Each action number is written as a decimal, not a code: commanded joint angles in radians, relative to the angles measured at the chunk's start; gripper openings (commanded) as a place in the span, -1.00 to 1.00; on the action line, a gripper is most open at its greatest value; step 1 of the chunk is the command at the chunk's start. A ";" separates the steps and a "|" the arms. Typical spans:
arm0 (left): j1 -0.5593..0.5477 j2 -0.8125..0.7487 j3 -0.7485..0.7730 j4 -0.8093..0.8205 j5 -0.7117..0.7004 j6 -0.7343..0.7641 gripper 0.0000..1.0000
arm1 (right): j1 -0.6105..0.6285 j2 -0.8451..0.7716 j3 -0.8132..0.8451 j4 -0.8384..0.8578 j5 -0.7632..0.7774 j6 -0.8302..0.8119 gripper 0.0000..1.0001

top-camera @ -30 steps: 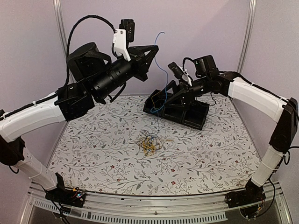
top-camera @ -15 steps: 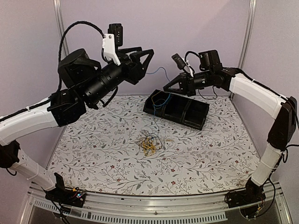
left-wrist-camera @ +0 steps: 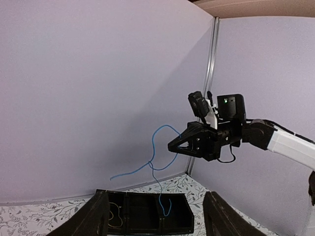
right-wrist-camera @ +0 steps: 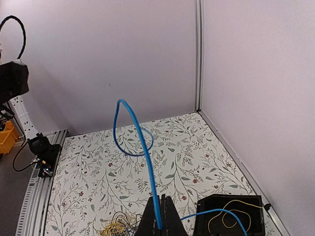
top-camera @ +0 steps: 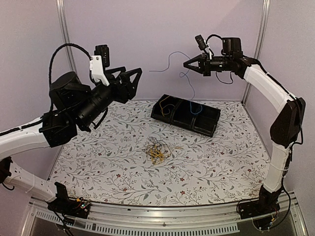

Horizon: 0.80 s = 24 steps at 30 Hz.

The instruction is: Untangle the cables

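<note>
My right gripper (top-camera: 186, 64) is raised high over the back of the table and shut on a blue cable (top-camera: 170, 55). That cable (left-wrist-camera: 149, 163) loops in the air, one end sticking out to the left. Its other end hangs down into the black tray (top-camera: 206, 129). In the right wrist view the blue cable (right-wrist-camera: 145, 150) rises from between the closed fingertips of my right gripper (right-wrist-camera: 160, 223). A tangle of yellow and dark cables (top-camera: 156, 150) lies mid-table. My left gripper (top-camera: 135, 84) is open and empty, left of the blue cable and apart from it.
The black tray (left-wrist-camera: 147, 230) has compartments, and a yellow cable (left-wrist-camera: 116, 216) lies coiled in an end one. The yellow cable (right-wrist-camera: 236, 212) also shows in the right wrist view. Purple walls with metal posts close in the back and sides. A floral mat (top-camera: 108, 162) covers the table.
My left gripper opened, let go of the blue cable and drew back left. My right gripper shut on the cable and carried it up and to the right, away from the tray.
</note>
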 commanded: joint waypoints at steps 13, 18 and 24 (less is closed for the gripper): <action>0.024 -0.032 -0.033 -0.008 -0.040 -0.024 0.36 | -0.083 0.222 0.069 0.069 0.010 0.032 -1.00; 0.031 -0.024 -0.035 -0.009 -0.035 -0.032 0.36 | -0.109 0.241 0.025 0.093 -0.001 0.023 -1.00; 0.043 -0.014 -0.036 -0.009 -0.026 -0.033 0.36 | -0.156 0.223 -0.085 0.103 -0.016 0.012 -1.00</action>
